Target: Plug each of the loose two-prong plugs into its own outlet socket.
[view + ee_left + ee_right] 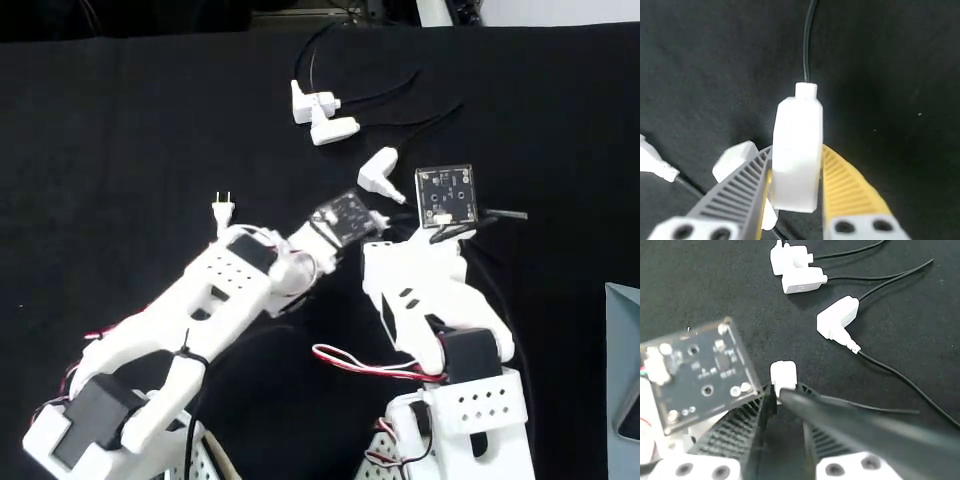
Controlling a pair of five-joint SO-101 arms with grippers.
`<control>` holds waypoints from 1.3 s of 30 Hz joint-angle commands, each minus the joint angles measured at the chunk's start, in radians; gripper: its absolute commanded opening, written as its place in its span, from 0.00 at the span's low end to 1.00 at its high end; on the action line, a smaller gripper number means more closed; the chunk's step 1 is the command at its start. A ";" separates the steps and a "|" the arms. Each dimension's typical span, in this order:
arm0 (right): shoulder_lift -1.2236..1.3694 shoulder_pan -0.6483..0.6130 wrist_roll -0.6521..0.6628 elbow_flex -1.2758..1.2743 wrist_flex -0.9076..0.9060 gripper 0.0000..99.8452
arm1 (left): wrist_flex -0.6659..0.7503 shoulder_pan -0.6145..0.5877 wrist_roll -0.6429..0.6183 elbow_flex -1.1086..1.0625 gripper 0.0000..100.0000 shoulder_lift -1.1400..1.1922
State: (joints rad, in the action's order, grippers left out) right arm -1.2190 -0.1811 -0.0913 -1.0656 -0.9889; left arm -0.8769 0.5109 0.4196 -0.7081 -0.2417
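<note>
My left gripper (796, 150) is shut on a white rectangular socket block (796, 150) whose black cable runs away from it. In the right wrist view my right gripper (776, 390) has its black fingertips pinched on a small white plug (783, 375), and a thick black cable trails back over one finger. A loose two-prong plug (222, 210) lies on the black cloth beside the left arm (230, 280). The right arm (430, 290) stands close to its right. An angled white plug (380, 172) (837, 317) lies just beyond both grippers.
Two more white blocks (315, 100) (335, 128) with black cables lie at the back of the black cloth. The left arm's camera board (695, 370) sits close beside my right gripper. A thin black cable (870, 406) lies on the cloth. A grey object (625, 370) shows at the right edge.
</note>
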 commanded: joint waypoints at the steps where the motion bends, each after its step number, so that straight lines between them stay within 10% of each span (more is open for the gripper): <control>1: -0.008 0.014 0.006 0.039 0.017 0.01 | 0.041 -0.018 -0.020 -0.047 0.21 -0.009; 22: -0.007 0.002 0.011 0.019 0.017 0.01 | -0.029 -0.303 -0.106 -0.217 0.23 -0.470; 39: 0.246 -0.384 0.009 0.019 0.009 0.01 | -0.180 -0.825 -0.242 -0.667 0.15 -1.272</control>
State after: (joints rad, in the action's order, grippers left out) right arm -1.0564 -0.5401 -0.0898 -1.1070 -0.9981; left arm -1.0487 -0.2194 0.1880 -1.2712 -1.3449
